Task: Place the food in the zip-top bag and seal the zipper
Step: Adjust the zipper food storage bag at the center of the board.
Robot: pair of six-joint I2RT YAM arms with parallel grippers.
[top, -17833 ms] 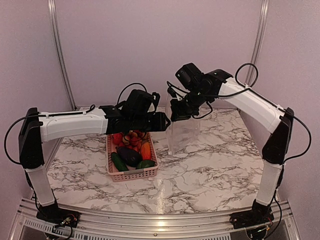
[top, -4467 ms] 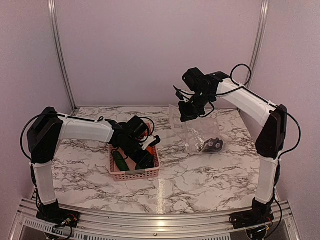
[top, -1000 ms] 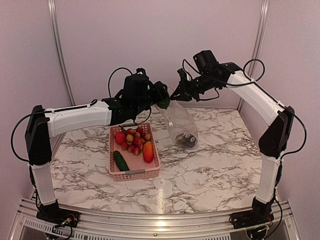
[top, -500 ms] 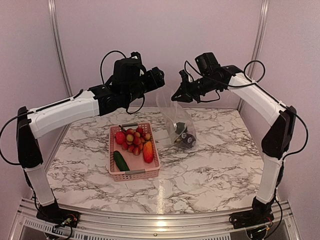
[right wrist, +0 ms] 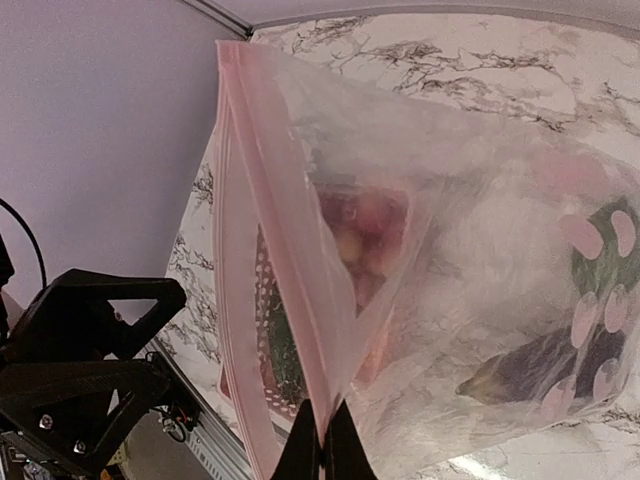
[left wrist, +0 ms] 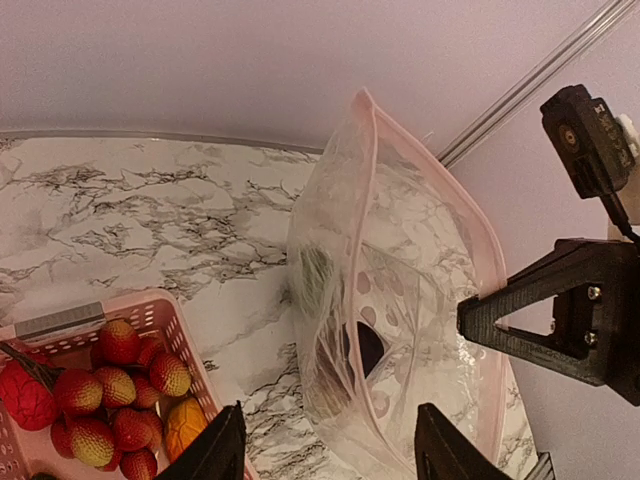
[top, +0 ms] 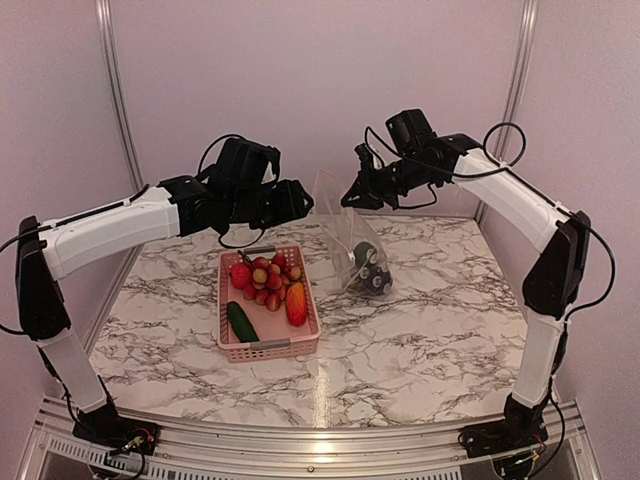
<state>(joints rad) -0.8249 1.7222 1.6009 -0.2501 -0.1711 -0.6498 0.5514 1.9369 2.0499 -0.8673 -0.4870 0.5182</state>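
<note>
So: right fingers clamped on zipper, hanging zip-top bag mouth-up for loading; left fingers spread, empty, beside mouth; food in basket below.

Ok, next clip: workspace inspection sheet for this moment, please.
surface: marble-pattern table.
job's things: zip-top bag hangs open-mouthed from the right gripper, eggplant and a green piece inside; zipper unsealed; pink basket holds tomato, cucumber, orange-red fruit, small balls.
clutter: nothing seen.
grippers: left gripper open, empty, beside the bag's mouth; right gripper shut on the mouth edge.
cables: black cables loop over both wrists.
surroundings: lilac walls, metal frame posts.
</note>
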